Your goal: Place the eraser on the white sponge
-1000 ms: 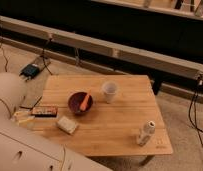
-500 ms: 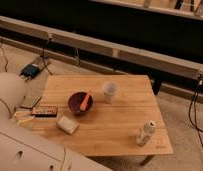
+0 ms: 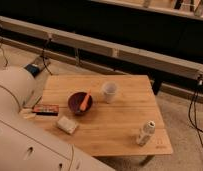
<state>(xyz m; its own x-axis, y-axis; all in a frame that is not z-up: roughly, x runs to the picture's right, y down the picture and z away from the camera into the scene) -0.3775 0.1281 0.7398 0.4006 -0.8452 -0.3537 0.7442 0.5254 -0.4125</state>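
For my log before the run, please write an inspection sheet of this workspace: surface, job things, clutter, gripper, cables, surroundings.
Surface: low wooden table, things standing on it.
Job's things: eraser held up in the gripper over the left edge; white sponge just in front of it, apart, nothing on top.
Clutter: dark red bowl holding an orange stick; white cup; small pale bottle near the front right corner.
Gripper: pale fingers holding the eraser, on the white arm at left.
Cables: black cables on the floor at right.
Surroundings: long dark bench behind.
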